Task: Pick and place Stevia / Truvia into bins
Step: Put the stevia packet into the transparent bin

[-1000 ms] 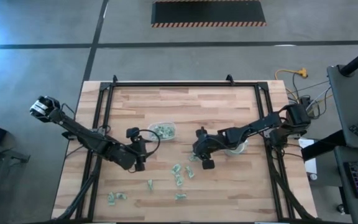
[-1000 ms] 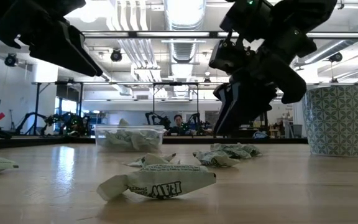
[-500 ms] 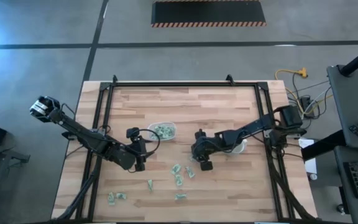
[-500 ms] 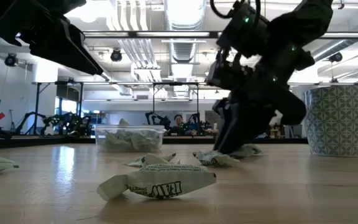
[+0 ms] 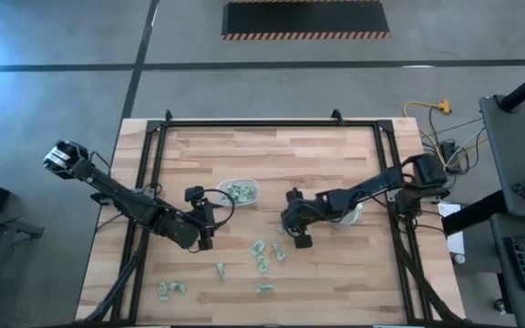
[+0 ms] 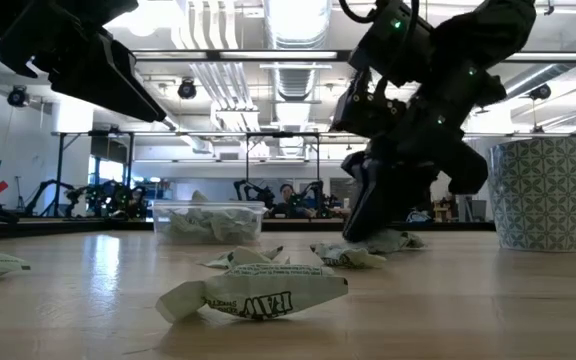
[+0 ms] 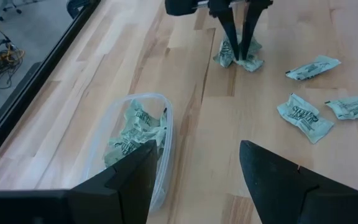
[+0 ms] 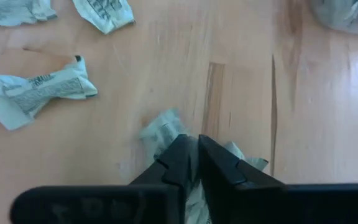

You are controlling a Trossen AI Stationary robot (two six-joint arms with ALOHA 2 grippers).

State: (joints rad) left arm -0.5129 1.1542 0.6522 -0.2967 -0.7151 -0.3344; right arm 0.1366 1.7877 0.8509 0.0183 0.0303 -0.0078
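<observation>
Butcher-block wooden table (image 5: pixel 335 173) with a black frame along its edges, standing on a grey concrete floor (image 5: pixel 62 91); a hazard-striped black mat (image 5: pixel 305 19) lies on the floor beyond the far edge. The low view looks across the table into a workshop hall with ceiling lights and ducts, where a person (image 6: pixel 286 197) sits far behind.

Right gripper (image 5: pixel 301 239), near the table's centre, is lowered to the surface with its fingers (image 8: pixel 179 163) clenched on a crumpled green-and-white sweetener packet (image 8: pixel 160 132). Left gripper (image 5: pixel 204 239) hovers above the table left of centre, fingers (image 7: pixel 272 180) spread apart and holding nothing.

The clear rounded-rectangular tub (image 5: pixel 238 190), already holding several packets, sits just beyond the table's centre, between the two grippers. A patterned round cup (image 6: pixel 539 192) stands on the right half, partly under the right arm.

Loose packets (image 5: pixel 261 255) are scattered from the centre towards the near edge, one pair (image 5: pixel 169 289) by the near-left corner. The far quarter of the table is bare wood, as is the strip along the right edge.
</observation>
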